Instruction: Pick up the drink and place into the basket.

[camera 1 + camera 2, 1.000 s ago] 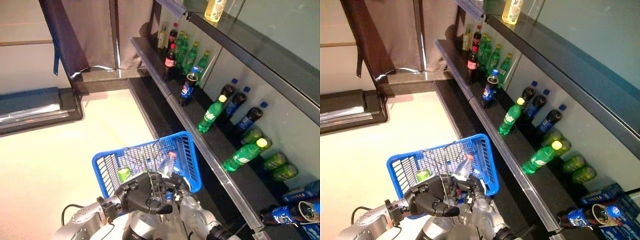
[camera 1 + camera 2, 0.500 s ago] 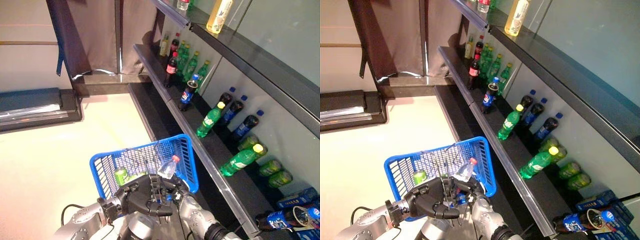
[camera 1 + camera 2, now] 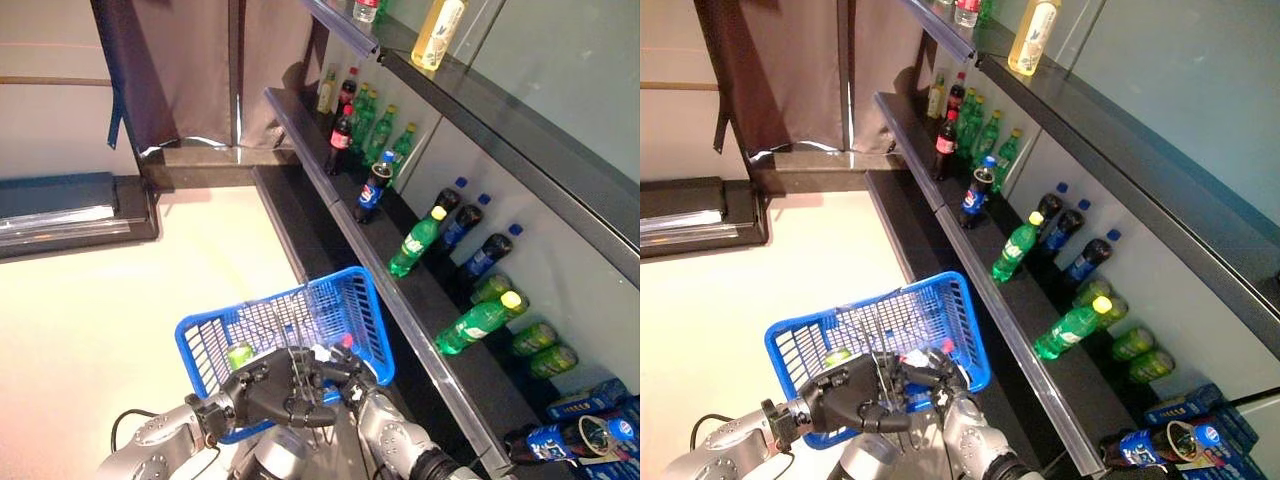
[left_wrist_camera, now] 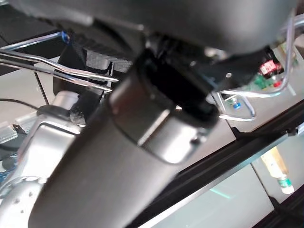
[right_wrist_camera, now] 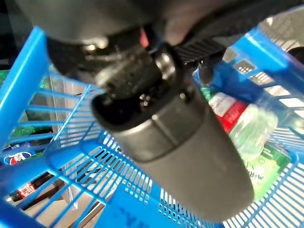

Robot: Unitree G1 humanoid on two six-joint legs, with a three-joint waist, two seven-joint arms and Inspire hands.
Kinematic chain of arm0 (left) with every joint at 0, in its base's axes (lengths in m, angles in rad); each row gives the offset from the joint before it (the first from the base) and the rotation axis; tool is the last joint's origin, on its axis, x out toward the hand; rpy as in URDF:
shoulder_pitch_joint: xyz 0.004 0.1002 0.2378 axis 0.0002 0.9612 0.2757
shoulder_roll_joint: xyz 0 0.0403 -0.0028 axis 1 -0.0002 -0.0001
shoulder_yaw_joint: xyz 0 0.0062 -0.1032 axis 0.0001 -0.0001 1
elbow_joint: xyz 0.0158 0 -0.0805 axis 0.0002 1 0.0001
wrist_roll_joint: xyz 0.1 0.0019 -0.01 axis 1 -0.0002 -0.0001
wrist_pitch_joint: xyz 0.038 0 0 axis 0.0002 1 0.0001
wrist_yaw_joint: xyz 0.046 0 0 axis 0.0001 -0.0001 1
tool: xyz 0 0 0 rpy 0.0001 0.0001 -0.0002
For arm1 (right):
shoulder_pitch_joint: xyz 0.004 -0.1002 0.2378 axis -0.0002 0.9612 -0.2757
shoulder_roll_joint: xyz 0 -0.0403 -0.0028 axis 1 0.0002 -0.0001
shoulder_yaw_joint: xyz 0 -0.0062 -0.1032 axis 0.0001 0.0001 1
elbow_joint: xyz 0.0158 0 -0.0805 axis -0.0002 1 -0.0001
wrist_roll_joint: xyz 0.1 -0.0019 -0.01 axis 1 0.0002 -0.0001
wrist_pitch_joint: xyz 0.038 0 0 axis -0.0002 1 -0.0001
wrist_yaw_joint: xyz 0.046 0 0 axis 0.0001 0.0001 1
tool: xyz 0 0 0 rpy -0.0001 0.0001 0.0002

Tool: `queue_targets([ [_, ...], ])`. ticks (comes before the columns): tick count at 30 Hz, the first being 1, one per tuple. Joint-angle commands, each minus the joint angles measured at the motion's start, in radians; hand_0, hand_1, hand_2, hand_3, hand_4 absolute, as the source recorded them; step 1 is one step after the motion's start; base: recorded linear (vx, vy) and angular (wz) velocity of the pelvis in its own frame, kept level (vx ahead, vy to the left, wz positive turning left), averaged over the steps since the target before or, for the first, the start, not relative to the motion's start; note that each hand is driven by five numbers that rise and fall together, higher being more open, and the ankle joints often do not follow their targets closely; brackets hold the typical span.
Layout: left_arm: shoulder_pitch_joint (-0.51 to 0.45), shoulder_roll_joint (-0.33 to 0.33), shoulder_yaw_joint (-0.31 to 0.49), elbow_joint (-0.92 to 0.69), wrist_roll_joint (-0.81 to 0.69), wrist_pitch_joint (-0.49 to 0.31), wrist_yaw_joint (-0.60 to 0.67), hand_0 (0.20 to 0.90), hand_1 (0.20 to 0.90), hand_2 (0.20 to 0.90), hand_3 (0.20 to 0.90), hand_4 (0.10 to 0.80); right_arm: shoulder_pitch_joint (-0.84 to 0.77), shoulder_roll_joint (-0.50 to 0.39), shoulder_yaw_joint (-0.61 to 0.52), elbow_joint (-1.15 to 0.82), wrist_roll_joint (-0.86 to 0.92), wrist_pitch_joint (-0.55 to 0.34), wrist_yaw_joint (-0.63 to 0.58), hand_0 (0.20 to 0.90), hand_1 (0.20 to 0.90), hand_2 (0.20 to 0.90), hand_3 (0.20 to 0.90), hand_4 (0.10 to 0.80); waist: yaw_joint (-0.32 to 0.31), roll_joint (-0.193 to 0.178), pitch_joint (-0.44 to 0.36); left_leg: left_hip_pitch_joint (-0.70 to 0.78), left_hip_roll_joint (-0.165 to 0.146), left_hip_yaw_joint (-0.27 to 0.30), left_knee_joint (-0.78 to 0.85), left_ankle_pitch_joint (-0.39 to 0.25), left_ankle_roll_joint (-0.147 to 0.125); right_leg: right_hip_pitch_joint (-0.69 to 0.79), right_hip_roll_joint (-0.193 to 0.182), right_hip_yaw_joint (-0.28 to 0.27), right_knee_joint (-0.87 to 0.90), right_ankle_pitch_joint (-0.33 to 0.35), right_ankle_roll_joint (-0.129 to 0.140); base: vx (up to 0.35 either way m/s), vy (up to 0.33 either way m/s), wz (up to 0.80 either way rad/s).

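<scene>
The left hand [image 3: 262, 392] was curled round the wire handle [image 3: 296, 372] of the blue basket [image 3: 362, 310], its fingers [image 3: 300, 415] wrapped closed on the metal. The basket hung just beyond those fingers, beside the dark shelf [image 3: 420, 290] that ran along the wall.

The right hand [image 3: 348, 372] sat at the basket's near edge, close against the left hand. How its fingers were set could not be told: the right wrist view showed only the hand's dark bulk close to the lens, and the head views showed too little of it.

The drink, a clear bottle with a red cap and red label [image 5: 240, 121], lay inside the basket just past the right hand, with a green can [image 5: 266, 166] lying next to it on the basket floor. From above, the red cap [image 3: 346, 341] showed just past the right fingers and a green can [image 3: 239, 355] showed near the left fingers.

On the shelf, well apart from both hands, stood green bottles [image 3: 418, 240], dark cola bottles [image 3: 375, 185] and blue-capped bottles [image 3: 488, 252]. A yellow bottle [image 3: 438, 32] stood on the shelf above.
</scene>
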Motion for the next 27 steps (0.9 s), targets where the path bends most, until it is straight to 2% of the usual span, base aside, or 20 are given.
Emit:
queue_targets([
  [1, -0.021, -0.07, -0.043, -0.281, -0.297, -0.151, -0.157, 0.3, 0.3, 0.3, 0.2, 0.1, 0.032, 0.035, 0.041, -0.032, -0.048, -0.036, -0.003, 0.9, 0.9, 0.9, 0.9, 0.8, 0.013, 0.047, -0.17, -0.004, 0.037, 0.005, -0.012, 0.078, -0.001, 0.002, 0.03, 0.042, 0.009, 0.113, -0.009, -0.016, -0.044, 0.0],
  [9, 0.006, -0.073, 0.012, -0.274, -0.304, -0.158, -0.155, 0.3, 0.3, 0.3, 0.2, 0.1, 0.09, -0.002, 0.049, -0.163, -0.106, -0.053, -0.023, 0.9, 0.9, 0.9, 0.9, 0.8, 0.001, 0.041, -0.168, 0.0, 0.045, 0.012, -0.024, 0.077, -0.001, -0.006, 0.035, 0.051, 0.002, 0.116, -0.007, -0.012, -0.032, -0.02],
  [15, 0.024, -0.062, 0.068, -0.265, -0.341, -0.16, -0.106, 0.3, 0.3, 0.3, 0.2, 0.1, 0.136, -0.067, 0.053, -0.337, -0.178, -0.053, -0.074, 0.9, 0.9, 0.9, 0.9, 0.8, -0.016, 0.038, -0.166, 0.005, 0.051, 0.026, -0.036, 0.078, -0.006, -0.015, 0.04, 0.058, 0.003, 0.115, -0.003, -0.023, -0.035, -0.03],
  [21, 0.069, -0.066, 0.15, -0.235, -0.357, -0.174, -0.087, 0.3, 0.3, 0.3, 0.2, 0.1, 0.202, -0.133, -0.006, -0.562, -0.297, -0.023, -0.134, 0.9, 0.9, 0.9, 0.9, 0.8, -0.052, 0.035, -0.165, 0.017, 0.061, 0.05, -0.053, 0.079, -0.011, -0.028, 0.049, 0.075, 0.003, 0.112, 0.001, -0.024, -0.042, -0.1],
  [25, 0.086, -0.069, 0.165, -0.232, -0.361, -0.18, -0.07, 0.3, 0.3, 0.3, 0.2, 0.1, 0.221, -0.153, -0.034, -0.632, -0.324, -0.008, -0.141, 0.9, 0.9, 0.9, 0.9, 0.8, -0.068, 0.037, -0.166, 0.025, 0.065, 0.06, -0.059, 0.078, -0.012, -0.032, 0.052, 0.084, 0.003, 0.11, 0.0, -0.017, -0.034, -0.18],
  [27, 0.1, -0.075, 0.183, -0.212, -0.357, -0.194, -0.054, 0.3, 0.3, 0.3, 0.2, 0.1, 0.246, -0.185, -0.082, -0.723, -0.337, 0.026, -0.117, 0.9, 0.9, 0.9, 0.9, 0.8, -0.091, 0.038, -0.167, 0.036, 0.07, 0.074, -0.063, 0.076, -0.012, -0.036, 0.055, 0.098, 0.004, 0.108, -0.001, -0.014, -0.034, -0.09],
])
